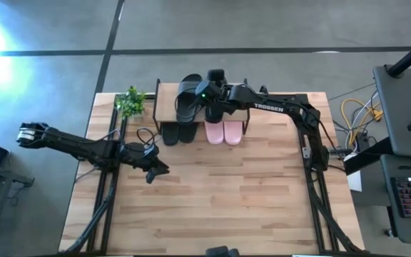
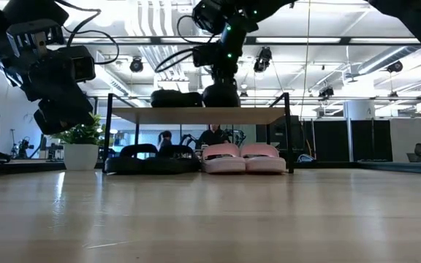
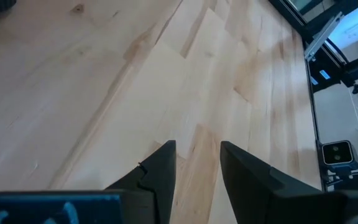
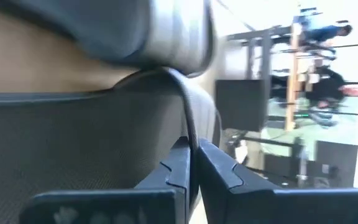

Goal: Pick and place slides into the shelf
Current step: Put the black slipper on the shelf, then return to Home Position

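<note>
While the left gripper [image 1: 153,171] hangs half open and holding nothing near the table's [image 1: 227,207] left edge, the right gripper [image 4: 192,163] pinches a black slide's [image 1: 215,107] strap on the shelf's [image 1: 164,107] top. It should set the slide flat before letting go. The high and low views show the pink slides [image 2: 241,158] underneath.

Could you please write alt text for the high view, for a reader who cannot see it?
From above, the right gripper is shut on a black slide over the shelf, beside another black slide. Pink slides sit beneath; the left gripper hangs open over the table.
</note>
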{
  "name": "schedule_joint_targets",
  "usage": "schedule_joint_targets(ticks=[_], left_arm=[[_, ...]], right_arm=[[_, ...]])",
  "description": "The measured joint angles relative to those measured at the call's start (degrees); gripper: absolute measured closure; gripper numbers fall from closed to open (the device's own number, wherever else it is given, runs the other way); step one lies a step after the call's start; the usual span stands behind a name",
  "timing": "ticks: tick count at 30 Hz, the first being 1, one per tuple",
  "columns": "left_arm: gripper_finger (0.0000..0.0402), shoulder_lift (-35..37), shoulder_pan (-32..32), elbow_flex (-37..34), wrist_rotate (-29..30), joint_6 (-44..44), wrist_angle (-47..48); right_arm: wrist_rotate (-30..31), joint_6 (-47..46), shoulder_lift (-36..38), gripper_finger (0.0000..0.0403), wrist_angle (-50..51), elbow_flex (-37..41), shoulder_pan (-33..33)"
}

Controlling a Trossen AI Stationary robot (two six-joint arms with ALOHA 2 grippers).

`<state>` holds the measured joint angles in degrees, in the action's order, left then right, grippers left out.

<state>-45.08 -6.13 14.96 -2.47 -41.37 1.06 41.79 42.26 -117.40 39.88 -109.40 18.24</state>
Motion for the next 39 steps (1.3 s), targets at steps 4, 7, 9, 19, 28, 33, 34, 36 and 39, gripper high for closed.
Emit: schedule_joint_targets(ticks=[4, 7, 9, 19, 28, 33, 34, 36, 39], left_arm=[[0.0291, 0.0, 0.0, 0.0, 0.0, 0.0, 0.0], [0.0291, 0.0, 0.0, 0.0, -0.2, 0.0, 0.0], [0.0291, 0.0, 0.0, 0.0, -0.5, 0.0, 0.0], [0.0291, 0.0, 0.0, 0.0, -2.0, -0.2, 0.0], [0.0291, 0.0, 0.0, 0.0, -2.1, 0.2, 0.0], [0.0291, 0.0, 0.0, -0.1, -2.1, 0.2, 0.0], [0.0291, 0.0, 0.0, -0.1, -2.1, 0.2, 0.0], [0.0291, 0.0, 0.1, -0.1, -2.6, 0.2, 0.0], [0.0291, 0.0, 0.1, -0.1, -4.2, 0.3, 0.0]], right_arm=[[-0.9, -4.8, 0.0, 0.0378, 3.9, 0.1, 0.0], [-0.9, -6.7, 0.0, 0.0360, 4.6, 0.1, 0.0], [-0.6, -6.8, 0.0, 0.0348, 4.8, 0.1, 0.0], [0.0, -8.2, 0.0, 0.0308, 5.7, -2.5, -0.4], [-0.2, -11.8, 0.0, 0.0294, 14.0, -3.3, -2.7], [-0.2, -13.3, 0.0, 0.0294, 14.8, -3.3, -3.8], [-0.2, -13.3, 0.0, 0.0294, 14.9, -3.4, -3.8], [-0.1, -13.5, 0.0, 0.0294, 14.9, -3.7, -4.0], [0.3, -14.2, 0.2, 0.0294, 16.1, -4.5, -4.9]])
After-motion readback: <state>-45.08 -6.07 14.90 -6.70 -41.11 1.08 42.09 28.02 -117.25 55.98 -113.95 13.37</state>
